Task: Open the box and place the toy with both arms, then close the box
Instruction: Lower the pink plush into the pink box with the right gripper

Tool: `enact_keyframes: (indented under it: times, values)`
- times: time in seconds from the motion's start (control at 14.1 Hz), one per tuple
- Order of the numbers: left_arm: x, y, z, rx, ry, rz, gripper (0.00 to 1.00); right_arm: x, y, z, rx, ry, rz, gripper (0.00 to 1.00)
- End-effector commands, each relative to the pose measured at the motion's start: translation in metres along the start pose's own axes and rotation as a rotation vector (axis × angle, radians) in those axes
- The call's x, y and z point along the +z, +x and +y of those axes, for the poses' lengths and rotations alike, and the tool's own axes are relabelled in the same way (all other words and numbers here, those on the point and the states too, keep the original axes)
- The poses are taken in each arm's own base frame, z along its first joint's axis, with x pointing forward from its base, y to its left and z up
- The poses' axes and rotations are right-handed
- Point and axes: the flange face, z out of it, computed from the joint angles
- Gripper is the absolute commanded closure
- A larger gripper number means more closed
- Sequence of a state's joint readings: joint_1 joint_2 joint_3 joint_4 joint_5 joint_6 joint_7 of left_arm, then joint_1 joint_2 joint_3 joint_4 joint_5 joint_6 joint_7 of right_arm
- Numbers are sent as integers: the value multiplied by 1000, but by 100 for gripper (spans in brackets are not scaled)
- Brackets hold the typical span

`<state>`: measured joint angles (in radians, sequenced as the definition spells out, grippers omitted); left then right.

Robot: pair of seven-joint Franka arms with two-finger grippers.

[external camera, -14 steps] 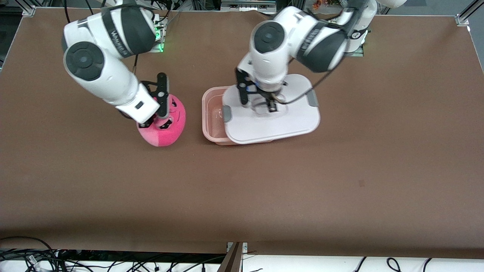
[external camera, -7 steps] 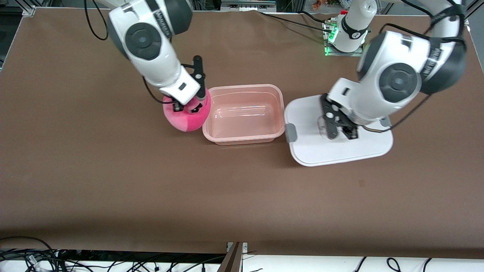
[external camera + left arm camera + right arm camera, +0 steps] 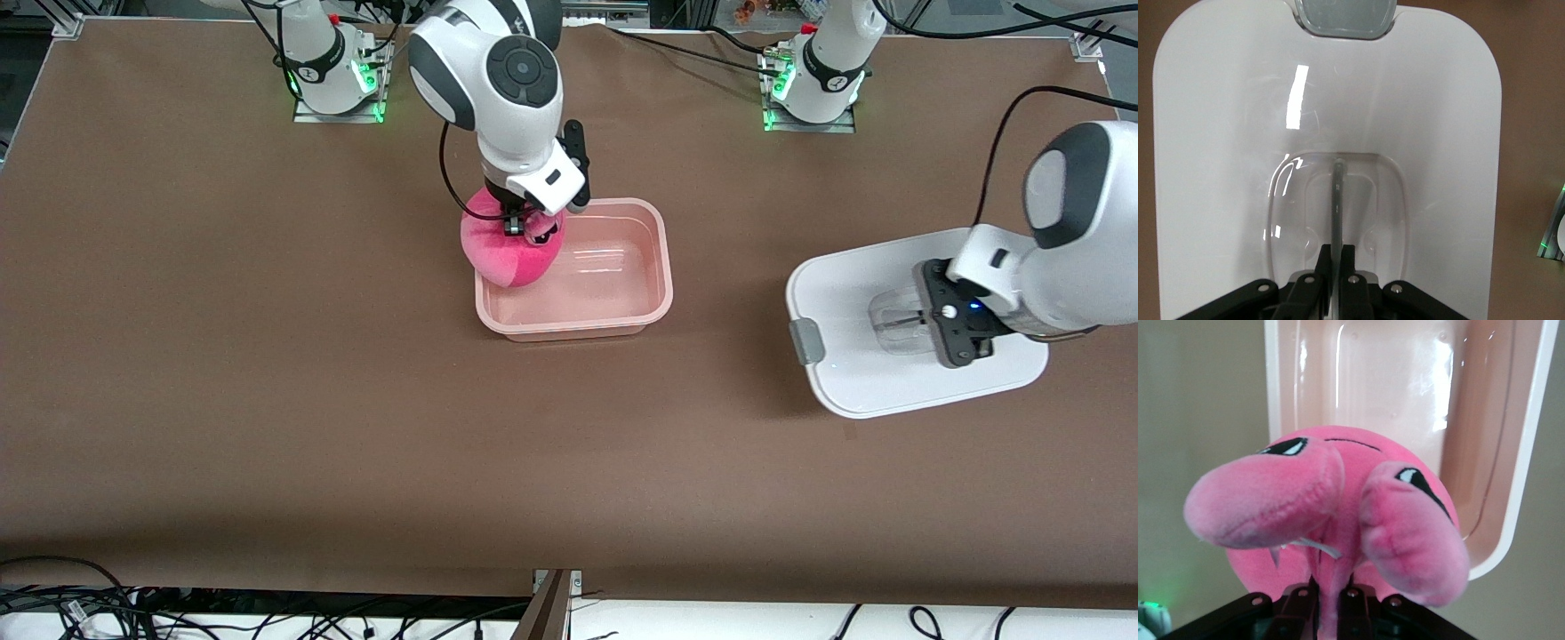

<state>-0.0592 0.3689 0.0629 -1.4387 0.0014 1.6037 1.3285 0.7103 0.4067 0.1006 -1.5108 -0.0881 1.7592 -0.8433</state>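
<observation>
**Toy over open box, lid held aside**

Front view: at upper centre I see the right gripper [image 3: 524,224] clamped on the toy [image 3: 508,253], over the end of the box [image 3: 662,267] toward the right arm. At centre right, the left gripper [image 3: 925,313] is clamped on the handle of the lid [image 3: 845,373], above the desk [image 3: 267,400].

Left wrist view: fingers [image 3: 1336,200] pinch the clear handle; I judge the lid stiff and slippery.

Right wrist view: the toy's soft plush bulges around the grip, face toward the box, whose long axis runs away from the camera.

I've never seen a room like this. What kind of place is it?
Probably a robot lab: two white arms bolted to a brown table, metal framing at its corners, loose cables along the edge, practising with a pink toy.
</observation>
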Motion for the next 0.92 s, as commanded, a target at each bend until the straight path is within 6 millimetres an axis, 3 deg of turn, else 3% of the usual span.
enact_keyframes:
  times: [0.0, 0.28, 0.78, 0.85]
  values:
    - [6, -25, -9, 52, -22, 10, 100, -8, 6, 20, 14, -28, 9, 100]
    - [12, -33, -12, 56, -34, 18, 100, 3, 16, 32, 34, -28, 14, 100]
    - [14, -30, -11, 62, -40, 16, 100, 51, 27, 43, 16, -18, -45, 100]
    - [14, -30, -11, 62, -40, 15, 100, 62, 30, 47, 14, -21, -39, 77]
